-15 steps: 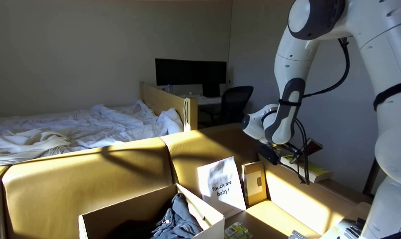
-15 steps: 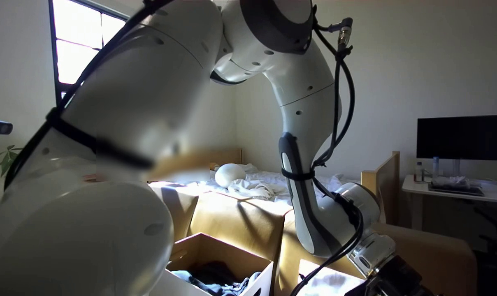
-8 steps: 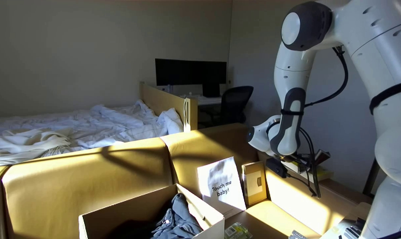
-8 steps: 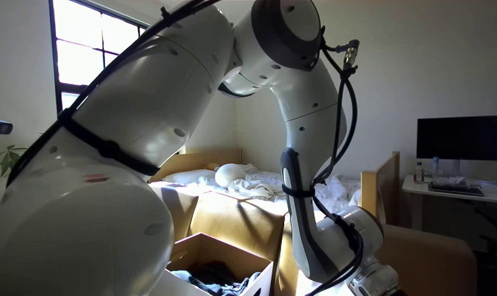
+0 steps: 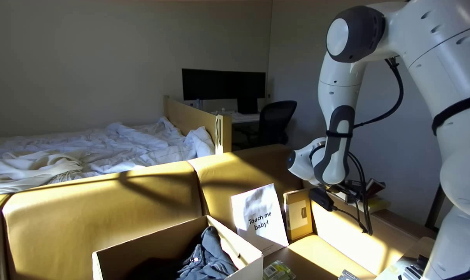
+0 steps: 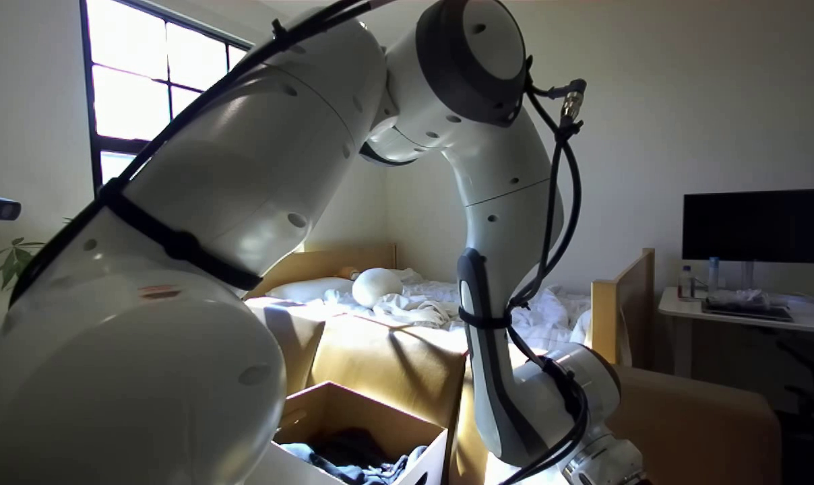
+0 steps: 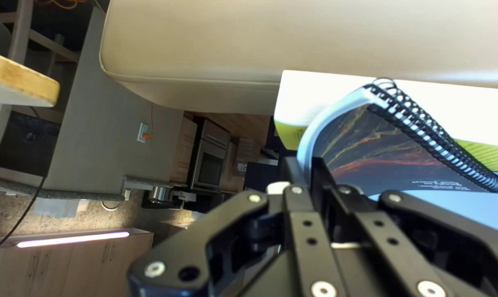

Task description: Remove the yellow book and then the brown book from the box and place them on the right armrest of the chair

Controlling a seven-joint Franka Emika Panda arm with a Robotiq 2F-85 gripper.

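Note:
My gripper (image 7: 308, 171) is shut on the edge of the brown book (image 7: 381, 144), a spiral-bound dark book with a picture cover. In an exterior view the brown book (image 5: 375, 187) shows tilted, right beside the gripper (image 5: 349, 190). The yellow book (image 5: 379, 204) lies on the right armrest (image 5: 408, 223); its white page edge and yellow-green cover (image 7: 289, 134) show in the wrist view. The brown book is just over it; I cannot tell if they touch. The open box (image 5: 161, 243) stands on the seat. The gripper is nearly all cut off in an exterior view.
Dark clothes (image 5: 207, 256) lie in the box. A white "Touch me baby!" sheet (image 5: 260, 221) and a tan framed item (image 5: 298, 216) lean against the backrest (image 5: 102, 210). A green packet (image 5: 277, 271) lies on the seat. Black cables (image 5: 363, 202) hang from the wrist.
The arm came down with the brown book, lowering it close over the yellow book, then shifted slightly left in an exterior view. The box and other things have not moved.

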